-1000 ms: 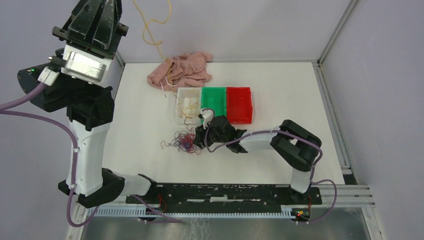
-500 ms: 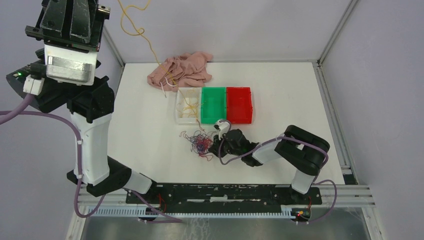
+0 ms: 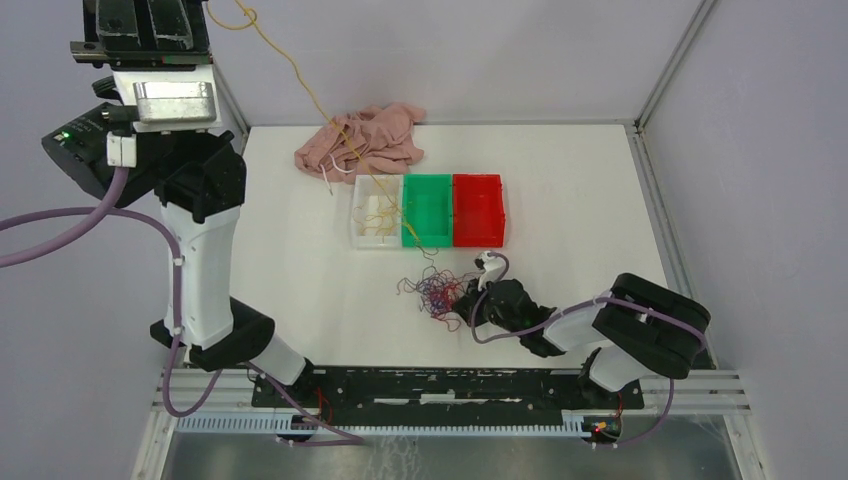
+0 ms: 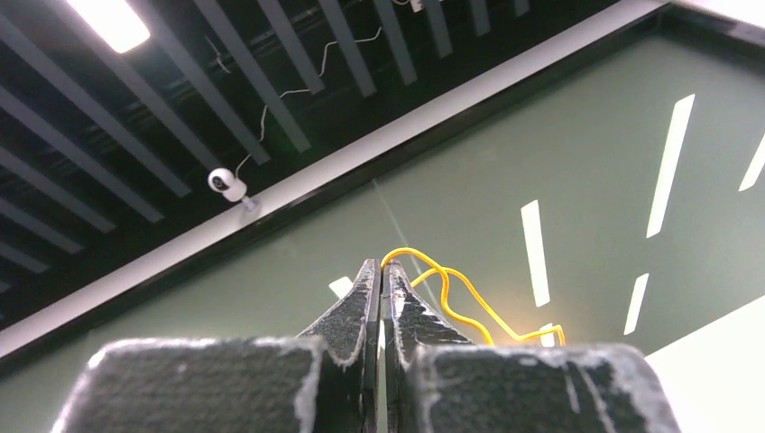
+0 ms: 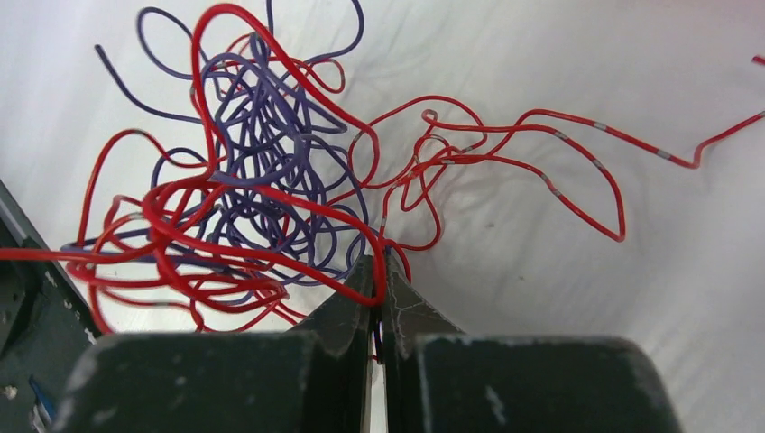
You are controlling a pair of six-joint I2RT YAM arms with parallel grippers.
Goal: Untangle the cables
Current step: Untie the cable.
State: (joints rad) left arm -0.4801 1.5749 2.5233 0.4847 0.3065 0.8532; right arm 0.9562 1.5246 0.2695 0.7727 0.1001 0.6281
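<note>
The cables lie as a red and purple tangle (image 3: 437,293) on the white table, in front of the bins. My right gripper (image 5: 377,271) is low beside it and shut on a red strand of that tangle (image 5: 244,189); in the top view it (image 3: 468,298) sits at the tangle's right edge. My left gripper (image 4: 382,268) is raised high at the far left and shut on a yellow cable (image 4: 469,302). That yellow cable (image 3: 298,78) runs slanting down over the pink garment and across the white bin (image 3: 357,212) toward the tangle.
A green bin (image 3: 427,179) and a red bin (image 3: 478,179) stand to the right of the white one. A crumpled pink garment (image 3: 385,135) with a white drawstring lies at the back. Cage posts and walls border the table.
My right gripper has shut on the tangle and dragged it right and toward the near edge. The left arm has lifted the yellow cable higher, pulling it straighter.
</note>
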